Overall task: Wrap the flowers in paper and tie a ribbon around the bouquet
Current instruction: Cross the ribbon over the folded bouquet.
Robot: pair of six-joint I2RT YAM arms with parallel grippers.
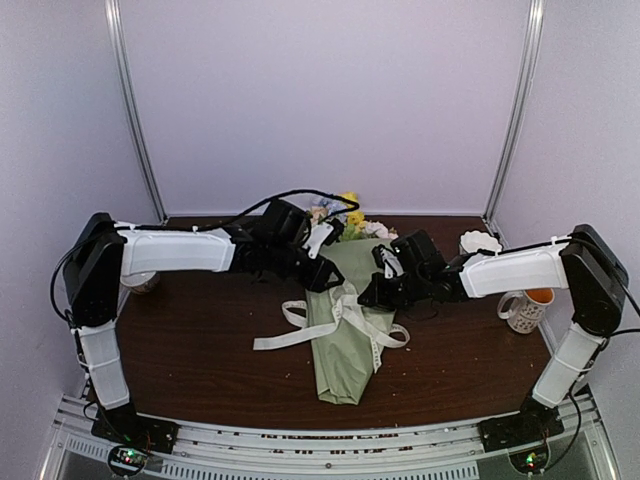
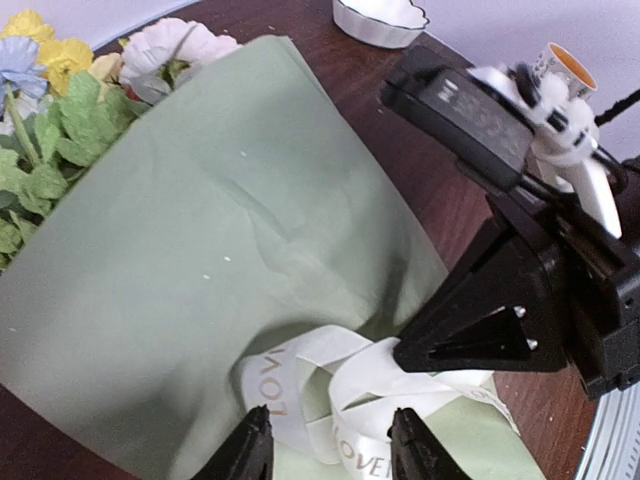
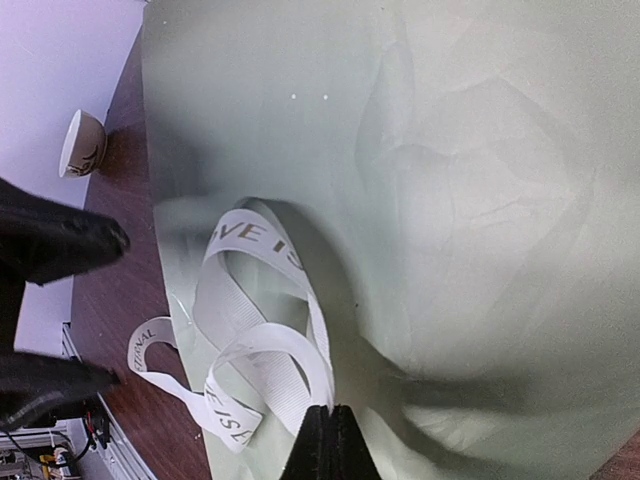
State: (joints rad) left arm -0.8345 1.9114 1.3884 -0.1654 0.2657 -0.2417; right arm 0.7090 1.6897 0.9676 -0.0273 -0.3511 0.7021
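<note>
One bouquet (image 1: pixel 340 370) lies lengthwise on the dark table (image 1: pixel 190 350), flowers (image 1: pixel 352 218) at the far end, its sage paper (image 2: pixel 200 250) sleeve narrowing toward the near edge, with a single cream ribbon (image 1: pixel 290 338) looped loosely across the middle. The right gripper (image 3: pixel 328 435) is clenched on a ribbon loop at the sleeve's right side, while the left gripper (image 2: pixel 332 445) hangs released over the same tangle, a loop showing between its parted fingers. Stems are hidden inside the paper, the left arm (image 1: pixel 175 250) covers some blooms from above, and the ribbon's lettering reads only in fragments.
</note>
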